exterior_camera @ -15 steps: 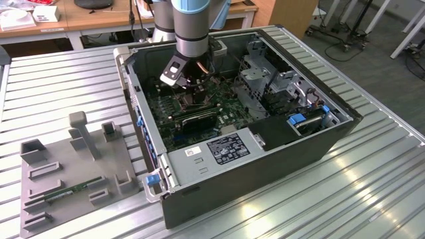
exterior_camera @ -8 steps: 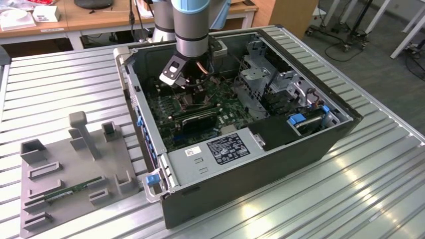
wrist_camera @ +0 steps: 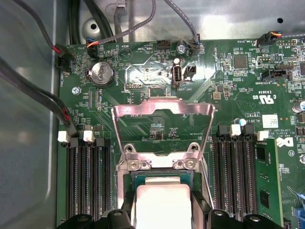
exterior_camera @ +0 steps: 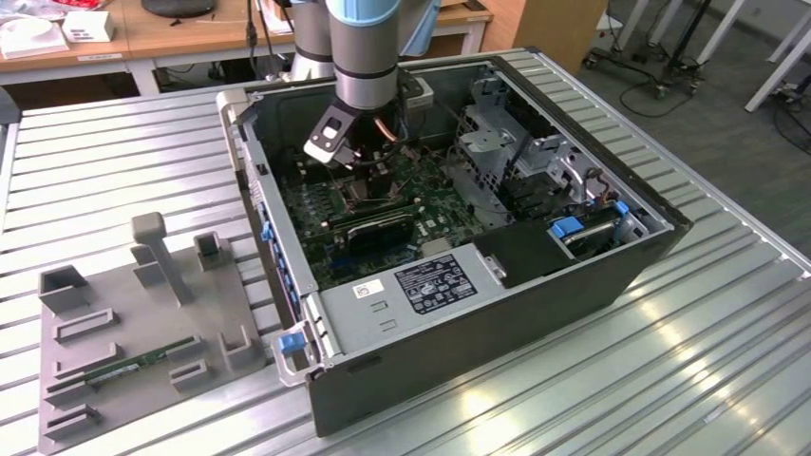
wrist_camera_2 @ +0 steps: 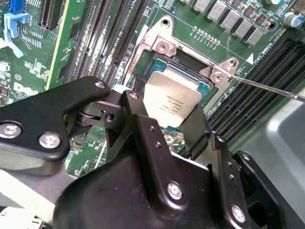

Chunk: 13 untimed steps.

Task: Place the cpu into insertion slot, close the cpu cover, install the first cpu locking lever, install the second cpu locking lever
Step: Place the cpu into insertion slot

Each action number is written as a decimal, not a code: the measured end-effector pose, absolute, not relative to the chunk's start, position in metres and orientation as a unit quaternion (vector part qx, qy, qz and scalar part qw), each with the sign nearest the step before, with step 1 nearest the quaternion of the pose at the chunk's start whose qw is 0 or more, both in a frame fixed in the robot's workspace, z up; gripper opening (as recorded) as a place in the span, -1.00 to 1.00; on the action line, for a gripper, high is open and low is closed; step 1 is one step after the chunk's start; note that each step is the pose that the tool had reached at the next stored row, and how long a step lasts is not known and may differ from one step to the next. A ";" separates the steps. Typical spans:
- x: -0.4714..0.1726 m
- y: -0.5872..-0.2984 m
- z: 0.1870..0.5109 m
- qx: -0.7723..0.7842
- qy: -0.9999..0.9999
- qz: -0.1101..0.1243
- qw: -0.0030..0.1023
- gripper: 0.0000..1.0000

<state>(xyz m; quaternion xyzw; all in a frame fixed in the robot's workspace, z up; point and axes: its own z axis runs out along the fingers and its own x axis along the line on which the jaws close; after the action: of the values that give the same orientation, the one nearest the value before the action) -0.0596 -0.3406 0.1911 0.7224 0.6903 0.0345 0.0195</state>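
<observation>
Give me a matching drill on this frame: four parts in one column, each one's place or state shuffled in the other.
Parts:
1. cpu
2. cpu cover
3. coin cell battery
4. memory module

Place or state:
A. lying on the grey tray outside the computer case
B. swung up, open
C. in its round holder on the motherboard
D. held by the gripper at the insertion slot

Pairs: 1-D, 2-B, 3-C, 4-A
</observation>
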 end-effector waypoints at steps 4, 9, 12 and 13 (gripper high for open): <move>-0.060 -0.341 0.191 0.722 0.690 0.034 0.020 0.11; -0.060 -0.341 0.191 0.722 0.690 0.035 0.019 0.11; -0.060 -0.340 0.190 0.722 0.690 0.035 0.019 0.13; -0.060 -0.340 0.190 0.722 0.690 0.035 0.019 0.13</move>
<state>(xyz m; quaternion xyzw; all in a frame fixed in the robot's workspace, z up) -0.0595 -0.3405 0.1903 0.7224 0.6903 0.0350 0.0194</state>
